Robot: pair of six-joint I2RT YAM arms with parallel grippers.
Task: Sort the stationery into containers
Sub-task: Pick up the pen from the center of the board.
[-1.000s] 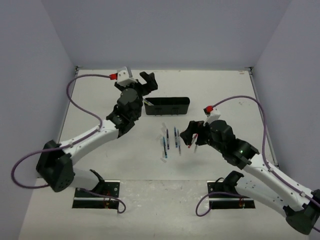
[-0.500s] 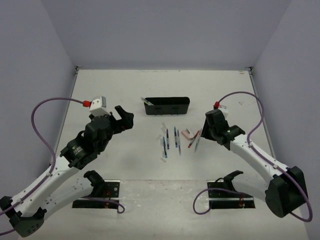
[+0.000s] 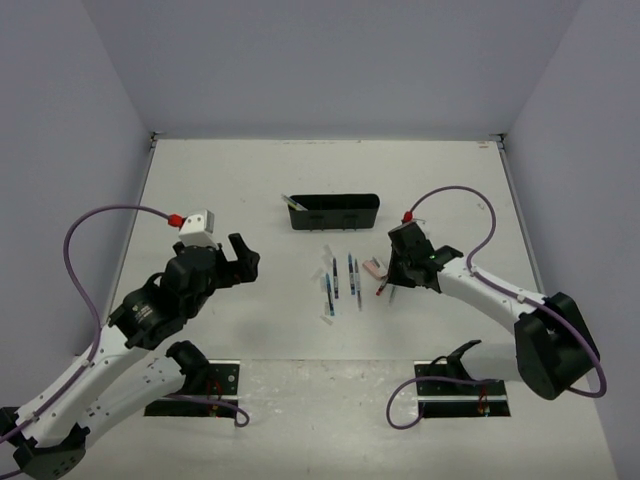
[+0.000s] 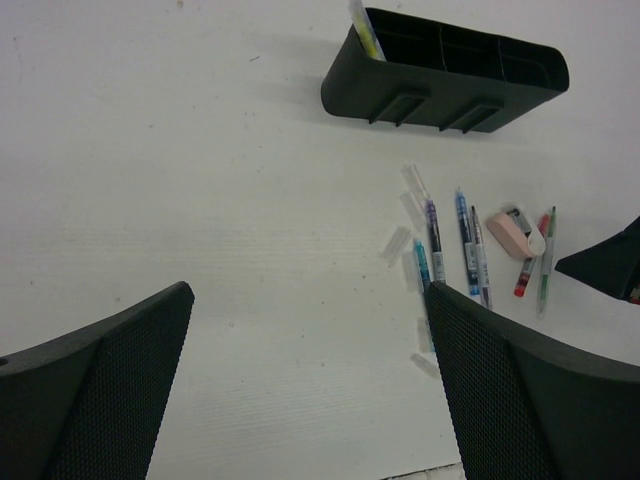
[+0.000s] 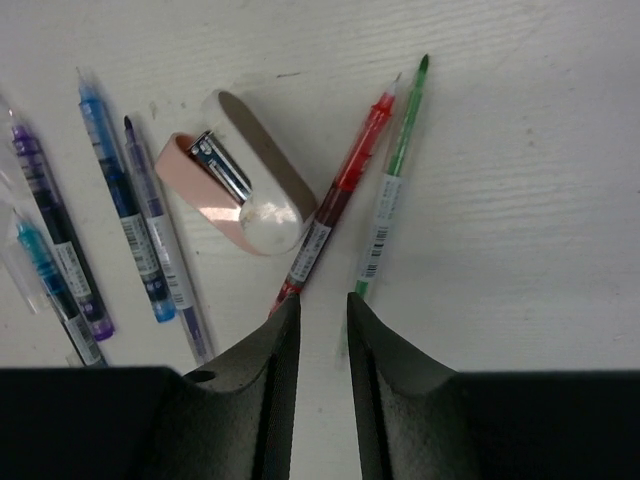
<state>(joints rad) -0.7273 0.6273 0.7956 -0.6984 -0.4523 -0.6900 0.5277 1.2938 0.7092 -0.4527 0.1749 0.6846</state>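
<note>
Left hand: hangs over the near left of the desk, fingers spread wide, grips nothing. Right hand: sits low at the near ends of the red pen and green pen, fingers drawn to a narrow slit; cannot tell whether either is pinched. Pinkish eraser: lies against the red pen's left side. Blue and purple pens: lie side by side farther left. Black tray: stands beyond them all, well apart, with a yellow-green pen leaning out of its left end.
</note>
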